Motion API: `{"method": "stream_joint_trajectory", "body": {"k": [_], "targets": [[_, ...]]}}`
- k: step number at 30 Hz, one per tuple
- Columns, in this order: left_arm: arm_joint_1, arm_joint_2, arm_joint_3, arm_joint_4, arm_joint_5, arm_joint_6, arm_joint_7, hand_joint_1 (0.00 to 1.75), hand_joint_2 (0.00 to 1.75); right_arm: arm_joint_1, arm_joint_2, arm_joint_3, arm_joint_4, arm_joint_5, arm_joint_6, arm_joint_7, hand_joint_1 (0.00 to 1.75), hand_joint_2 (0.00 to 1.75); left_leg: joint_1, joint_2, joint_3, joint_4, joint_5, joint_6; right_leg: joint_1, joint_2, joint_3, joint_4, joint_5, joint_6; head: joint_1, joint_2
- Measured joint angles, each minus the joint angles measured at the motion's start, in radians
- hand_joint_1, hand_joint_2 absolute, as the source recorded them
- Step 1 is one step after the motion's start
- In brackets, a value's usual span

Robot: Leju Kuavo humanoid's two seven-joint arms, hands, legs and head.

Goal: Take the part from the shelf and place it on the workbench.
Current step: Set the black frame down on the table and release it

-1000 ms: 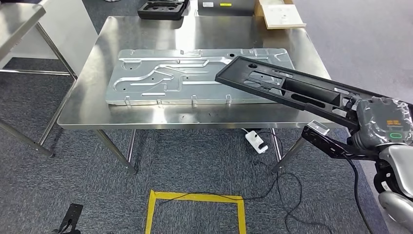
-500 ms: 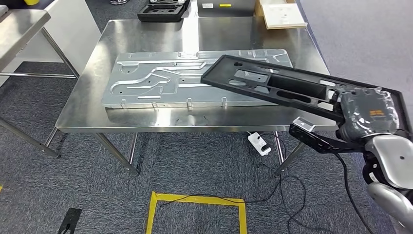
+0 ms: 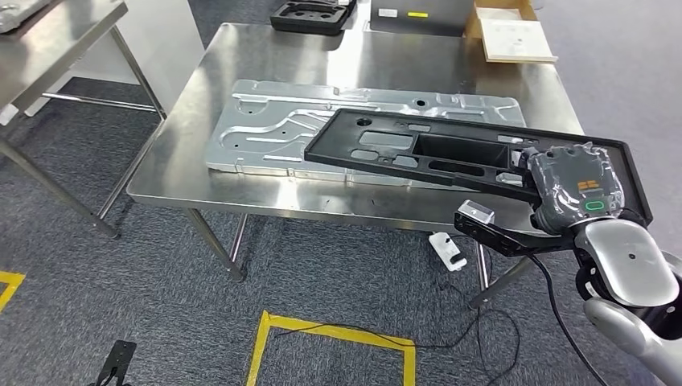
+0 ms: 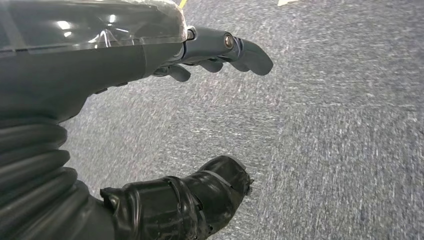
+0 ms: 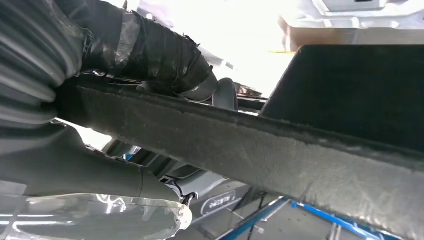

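Item one: the black part [image 3: 450, 153], a long flat moulded frame with cut-outs and one deep pocket. I see it held over the right half of the workbench [image 3: 281, 60], its left end above the bench, its right end past the bench's right edge. I cannot tell whether its underside touches anything below.

Item two: my right hand [image 3: 575, 189], grey-covered, clamped on the part's near right edge. In the right wrist view the thumb [image 5: 150, 55] lies across one face of the part's rim [image 5: 250, 145] and the palm sits against the other.

Item three: my left hand [image 4: 190, 125], hanging over grey carpet [image 4: 340, 125], fingers [image 4: 240, 50] and thumb apart with nothing between them.

Item four: a large stamped metal panel [image 3: 289, 129], lying flat on the bench directly under and left of the part; it takes up most of the bench's middle and stands in the way of a bare landing spot.

Item five: a second black moulded piece [image 3: 314, 14] at the bench's far edge, and a cardboard box [image 3: 511, 39] at the far right corner.

Item six: another steel table [image 3: 56, 40] to the far left.

Item seven: under the bench, a white power strip [image 3: 446, 249] with black cable; nearer me, yellow floor tape [image 3: 338, 334] in a square outline.
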State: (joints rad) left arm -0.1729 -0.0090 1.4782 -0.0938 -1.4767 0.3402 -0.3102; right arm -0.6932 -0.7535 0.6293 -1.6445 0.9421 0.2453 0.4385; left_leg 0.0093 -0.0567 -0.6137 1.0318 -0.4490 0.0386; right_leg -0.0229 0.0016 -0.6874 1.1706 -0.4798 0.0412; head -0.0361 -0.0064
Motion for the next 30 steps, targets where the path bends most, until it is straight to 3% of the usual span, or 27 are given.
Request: {"method": "stream_joint_trajectory", "body": {"k": [2,5,7,9,11,12,13,15,17,18,21,23,26,27,29,30], "targets": [[0.0,0.0,0.0,0.0,-0.001,0.0,-0.001,0.0,1.75,-0.004,0.0,0.003,0.002,0.001,0.0,0.0,1.75,1.75,-0.001,-0.011,-0.005,0.011,-0.007,-0.01,-0.001,0.016,0.045,-0.1,0.035,-0.003,0.0,0.0],[0.006,-0.001,0.0,0.0,-0.004,-0.001,0.0,0.0,1.75,-0.004,-0.001,0.006,0.005,0.002,0.003,0.012,1.75,1.75,0.001,-0.021,-0.012,0.013,-0.008,-0.025,0.003,0.022,0.055,-0.119,0.029,-0.017,-0.003,0.0],[0.009,-0.002,0.0,0.0,-0.007,-0.001,0.003,0.0,1.75,0.001,-0.005,0.006,0.009,-0.003,0.009,0.026,1.75,1.75,0.001,-0.003,-0.018,0.031,-0.023,-0.035,0.001,0.018,0.062,-0.126,0.029,-0.03,-0.005,0.0],[0.008,-0.003,0.0,0.0,-0.011,-0.001,0.007,0.0,1.75,0.012,-0.016,0.006,0.017,-0.014,0.013,0.037,1.75,1.75,0.002,0.03,-0.056,0.115,-0.065,-0.044,0.001,0.012,0.071,-0.131,0.027,-0.04,-0.01,0.0],[0.008,-0.004,0.0,0.0,-0.014,-0.003,0.013,0.0,1.75,0.034,-0.03,0.006,0.029,-0.026,0.013,0.046,1.75,1.75,0.003,0.046,-0.12,0.238,-0.108,-0.049,0.003,0.006,0.076,-0.131,0.022,-0.047,-0.012,0.0],[0.01,-0.006,0.0,0.0,-0.016,-0.004,0.015,0.0,1.75,0.048,-0.038,0.006,0.038,-0.032,0.012,0.049,1.75,1.75,0.004,0.048,-0.142,0.276,-0.112,-0.049,0.005,0.004,0.079,-0.13,0.02,-0.049,-0.012,0.0],[0.012,-0.006,0.0,0.0,-0.018,-0.006,0.016,0.0,1.75,0.062,-0.047,0.006,0.046,-0.036,0.011,0.052,1.75,1.75,0.004,0.049,-0.148,0.277,-0.098,-0.048,0.005,0.002,0.082,-0.13,0.017,-0.049,-0.012,0.0],[0.014,-0.007,0.0,0.0,-0.021,-0.009,0.017,0.0,1.75,0.085,-0.067,0.004,0.06,-0.042,0.009,0.056,1.75,1.75,0.003,0.05,-0.106,0.177,-0.03,-0.043,0.006,0.001,0.09,-0.129,0.011,-0.046,-0.012,0.0],[0.013,-0.007,0.0,0.0,-0.022,-0.01,0.017,0.0,1.75,0.098,-0.085,-0.004,0.069,-0.044,0.008,0.058,1.75,1.75,0.0,0.049,-0.048,0.059,0.01,-0.035,0.008,0.001,0.095,-0.128,0.004,-0.039,-0.012,0.0],[0.013,-0.007,0.0,0.0,-0.022,-0.01,0.017,0.0,1.75,0.105,-0.093,-0.012,0.073,-0.045,0.006,0.059,1.75,1.75,-0.003,0.049,-0.031,0.028,0.012,-0.032,0.009,0.001,0.095,-0.129,0.003,-0.034,-0.012,0.0],[0.013,-0.008,0.001,0.0,-0.026,-0.01,0.017,0.0,1.75,0.134,-0.119,-0.043,0.084,-0.045,-0.002,0.064,1.75,1.75,-0.005,0.048,-0.018,0.009,0.004,-0.019,0.009,0.0,0.099,-0.136,0.0,-0.018,-0.012,0.0],[0.014,-0.009,0.001,0.0,-0.03,-0.01,0.016,0.0,1.75,0.16,-0.138,-0.07,0.093,-0.047,-0.009,0.066,1.75,1.75,-0.001,0.046,-0.004,-0.006,0.006,-0.005,0.007,-0.001,0.088,-0.104,-0.021,-0.008,-0.007,0.0],[0.013,-0.012,0.001,0.0,-0.036,-0.01,0.014,0.0,1.75,0.193,-0.155,-0.101,0.108,-0.054,-0.02,0.067,1.75,1.75,0.0,0.046,0.01,-0.013,0.0,0.008,0.005,0.0,-0.007,0.068,-0.088,0.0,-0.001,0.0],[0.013,-0.014,0.001,0.0,-0.038,-0.01,0.014,0.0,1.75,0.202,-0.158,-0.106,0.113,-0.056,-0.022,0.067,1.75,1.75,-0.001,0.046,0.013,-0.012,-0.004,0.009,0.005,0.0,-0.039,0.115,-0.095,0.003,-0.002,0.0],[0.014,-0.016,0.002,0.0,-0.039,-0.011,0.014,0.0,1.75,0.217,-0.161,-0.113,0.121,-0.059,-0.023,0.067,1.75,1.75,0.0,0.045,0.022,-0.007,-0.015,0.009,0.002,0.0,-0.058,0.112,-0.058,0.005,-0.001,0.0],[0.014,-0.017,0.002,0.0,-0.039,-0.011,0.014,0.0,1.75,0.221,-0.164,-0.114,0.124,-0.059,-0.023,0.067,1.75,1.75,0.0,0.044,0.028,-0.004,-0.021,0.007,0.001,0.0,-0.041,0.061,-0.018,0.005,-0.001,0.0]]}}
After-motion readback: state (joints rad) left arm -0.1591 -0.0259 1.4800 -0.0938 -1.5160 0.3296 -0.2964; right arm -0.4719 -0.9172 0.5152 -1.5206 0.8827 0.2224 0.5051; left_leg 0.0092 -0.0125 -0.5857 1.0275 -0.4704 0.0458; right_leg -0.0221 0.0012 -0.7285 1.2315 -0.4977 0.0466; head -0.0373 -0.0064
